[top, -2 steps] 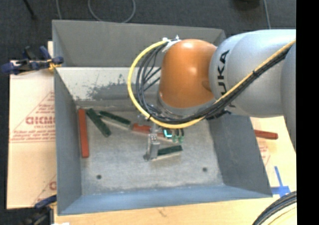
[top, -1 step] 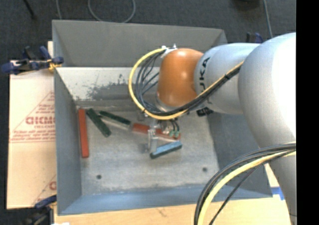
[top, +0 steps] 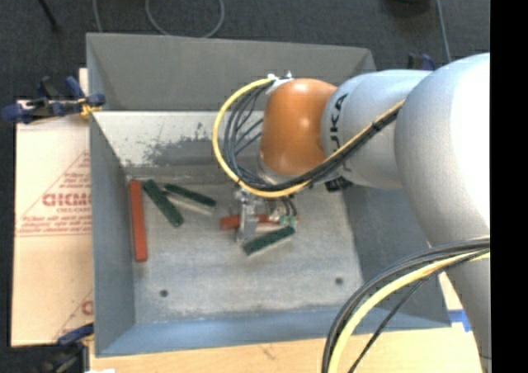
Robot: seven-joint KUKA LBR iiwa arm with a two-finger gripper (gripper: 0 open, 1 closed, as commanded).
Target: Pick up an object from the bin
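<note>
My gripper [top: 250, 224] hangs low over the middle of the bin floor, under the orange wrist cover. A dark green stick [top: 271, 240] lies tilted just below and right of the fingertips, touching or nearly touching them. A small red piece [top: 229, 221] sits right beside the gripper on its left. Whether anything is between the fingers is hidden by the gripper's body.
Two more dark green sticks [top: 162, 202] [top: 190, 195] lie close together at the back left of the floor. A long red stick [top: 138, 221] lies along the left wall. The arm and its cables cover the bin's right back part.
</note>
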